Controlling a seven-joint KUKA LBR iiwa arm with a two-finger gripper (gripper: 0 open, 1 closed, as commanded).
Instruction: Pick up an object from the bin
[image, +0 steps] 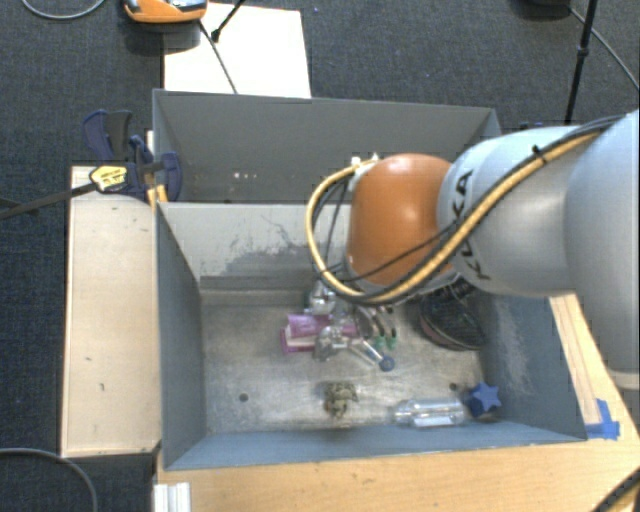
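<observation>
My gripper (332, 330) is low in the middle of the bin, under the arm's orange cover. A small purple block (297, 332) lies right against its left side. A thin clear thing with a blue-green tip (381, 356) pokes out at the gripper's lower right. A small olive-brown lump (340, 398) lies on the floor just in front of the gripper, apart from it.
A clear plastic tube (428, 411) and a blue star-shaped piece (484, 398) lie along the front wall at the right. A dark round thing (452, 322) sits by the right wall, partly under the arm. The arm covers the bin's right rear.
</observation>
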